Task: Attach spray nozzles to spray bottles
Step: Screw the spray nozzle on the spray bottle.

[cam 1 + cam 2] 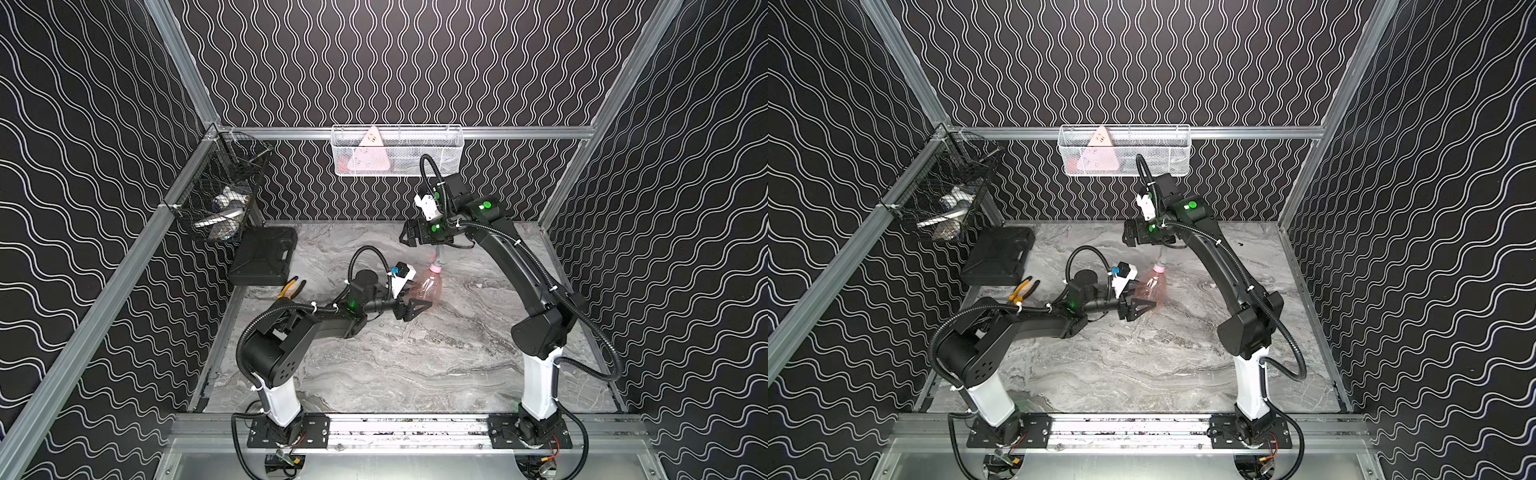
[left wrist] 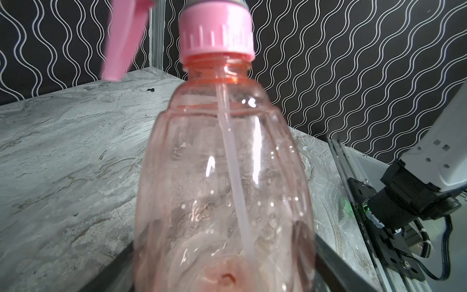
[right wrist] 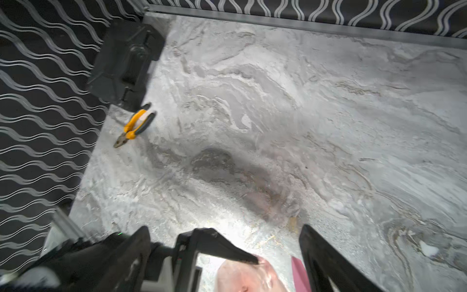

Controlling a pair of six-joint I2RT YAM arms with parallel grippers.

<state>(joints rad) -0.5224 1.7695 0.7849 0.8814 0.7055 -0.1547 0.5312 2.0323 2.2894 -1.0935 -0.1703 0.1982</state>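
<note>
step: nozzle on, tightening likely next | left gripper (image 1: 415, 300) clamps bottle (image 1: 426, 289) near its base; neck tilts up toward right arm | nozzle (image 2: 216, 32) collar on neck; tube inside | right gripper (image 1: 405, 235) wide open, empty, just above nozzle; nearer arm

- Left arm (image 1: 316, 328), right arm (image 1: 511, 257): black links, white lower columns above front rail (image 1: 407, 428).
- Black ribbed conduits (image 1: 617, 361), white zip ties.
- Green joint lights (image 1: 485, 204).
- Black screwed base plates (image 1: 286, 430) on rail.

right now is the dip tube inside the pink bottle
Yes, the left wrist view shows the clear dip tube running down inside the pink bottle, under the pink collar.
</note>
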